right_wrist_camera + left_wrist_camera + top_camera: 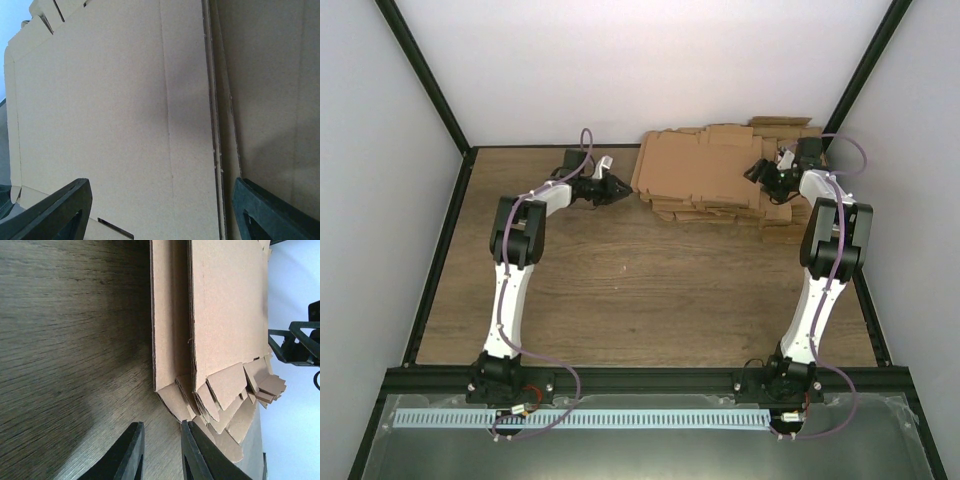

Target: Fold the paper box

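The paper box, a flat creased brown sheet with slits along its edges, lies on top of a pile of cardboard blanks at the far edge of the wooden table, right of centre; the right gripper hangs over the sheet's right side, its fingers spread wide with nothing between them, and whether they touch the cardboard cannot be told; the left gripper sits low over bare wood just beside the pile's left edge, pointing toward it, its fingers only narrowly apart and holding nothing; both arms reach forward from the near rail.
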Motion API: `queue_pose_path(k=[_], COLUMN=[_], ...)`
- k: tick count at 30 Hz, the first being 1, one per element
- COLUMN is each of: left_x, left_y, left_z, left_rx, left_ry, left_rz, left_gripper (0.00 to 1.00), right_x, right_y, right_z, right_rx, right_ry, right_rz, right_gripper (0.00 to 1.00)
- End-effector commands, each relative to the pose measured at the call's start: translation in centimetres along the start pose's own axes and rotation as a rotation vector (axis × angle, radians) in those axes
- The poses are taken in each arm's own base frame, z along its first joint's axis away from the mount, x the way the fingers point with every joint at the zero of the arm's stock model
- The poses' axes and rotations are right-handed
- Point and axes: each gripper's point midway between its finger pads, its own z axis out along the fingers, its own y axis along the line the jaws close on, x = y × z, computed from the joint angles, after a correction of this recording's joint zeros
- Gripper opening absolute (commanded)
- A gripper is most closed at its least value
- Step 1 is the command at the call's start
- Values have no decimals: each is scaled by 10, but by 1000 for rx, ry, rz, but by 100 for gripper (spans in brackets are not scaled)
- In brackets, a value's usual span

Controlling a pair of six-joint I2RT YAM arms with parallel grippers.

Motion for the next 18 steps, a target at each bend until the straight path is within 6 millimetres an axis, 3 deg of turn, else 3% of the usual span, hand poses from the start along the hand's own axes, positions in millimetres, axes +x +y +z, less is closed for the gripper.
queue_pose_path(k=[1,11,18], left_x=[3,11,14], left_y=[-6,-8,-10], left_z=[9,21,27], left_rx=[24,40,40], left_ry=[21,58,70], left_rz=[26,23,30], left_gripper=[24,23,23], right_x=[2,9,13], right_y=[7,37,42], right_z=[-1,-4,-4], right_rx=[-3,-164,-188], right_ry=[9,42,52], right_rz=[-18,-9,-7], right_gripper=[80,76,71])
